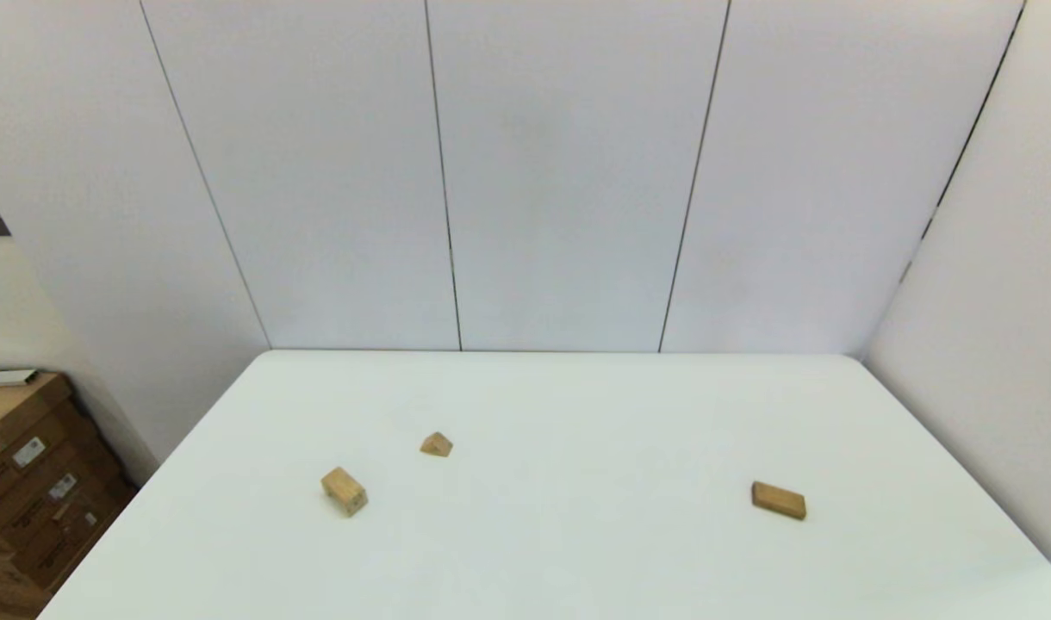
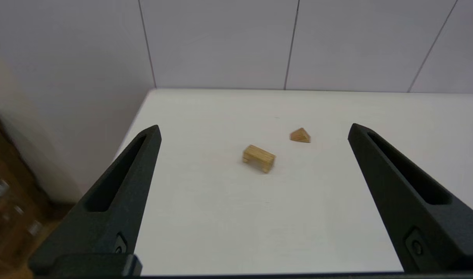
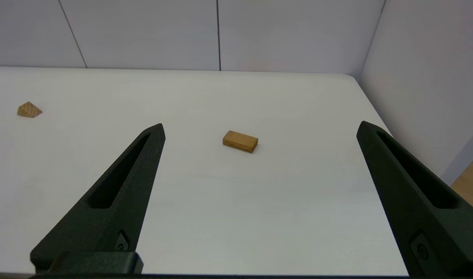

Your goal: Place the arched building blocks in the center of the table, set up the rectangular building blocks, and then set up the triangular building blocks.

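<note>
- From my remote station I see the large white table point(image 1: 577, 551) with rounded corners; neither arm enters the head view, so both are held back at the near side.
- The left gripper point(image 2: 253, 130) has its two black fingers point(image 2: 120, 186) spread wide apart and they hold nothing.
- Ahead of this gripper, between the lines of its two fingers and well apart from the tips, lies the chunky pale tan wooden arched block point(image 2: 259, 157). It stands on its two legs and the cutout faces the table.
- The small tan wooden triangular wedge point(image 2: 301, 135) is near the arched block, a little farther from the left gripper and toward the right finger side. The two blocks do not touch.
- The left edge of the table passes just beside the left finger; on that side, cardboard boxes point(image 1: 26, 482) stand on the floor.
- The right gripper point(image 3: 259, 128) is also wide open and empty.
- The flat orange-brown rectangular wooden slab point(image 3: 240, 141) lies on its broad face ahead of the right gripper, between the lines of its fingers, not touching them.
- White table surface surrounds the slab on all sides. The right edge and the grey wall panel point(image 3: 422, 77) are beyond the right finger.
- In the head view the arched block point(image 1: 345, 491) and wedge point(image 1: 437, 444) are on the left half and the slab point(image 1: 779, 500) is well apart on the right; open table lies between them.
</note>
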Robot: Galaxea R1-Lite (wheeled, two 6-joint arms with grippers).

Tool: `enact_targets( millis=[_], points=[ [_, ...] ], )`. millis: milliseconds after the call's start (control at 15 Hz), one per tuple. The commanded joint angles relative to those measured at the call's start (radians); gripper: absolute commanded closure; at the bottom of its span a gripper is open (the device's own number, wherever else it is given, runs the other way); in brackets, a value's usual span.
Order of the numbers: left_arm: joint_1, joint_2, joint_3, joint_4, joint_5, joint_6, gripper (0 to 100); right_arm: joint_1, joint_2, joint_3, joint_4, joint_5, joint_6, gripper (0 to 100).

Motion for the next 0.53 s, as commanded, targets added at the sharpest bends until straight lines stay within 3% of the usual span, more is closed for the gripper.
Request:
enact_targets(
  millis=[67,200,533],
  points=[
    [-0.044,0.911,-0.405,0.033,-0.037,-0.275,0,0.0,0.0,0.0,0.0,0.0,-0.001,0],
    [-0.1,1.237,-0.548,0.057,-0.036,-0.454,0,0.0,0.0,0.0,0.0,0.0,-0.001,0],
    [-0.298,1.714,-0.908,0.334,-0.034,-0.827,0,0.0,0.0,0.0,0.0,0.0,-0.001,0]
  ],
)
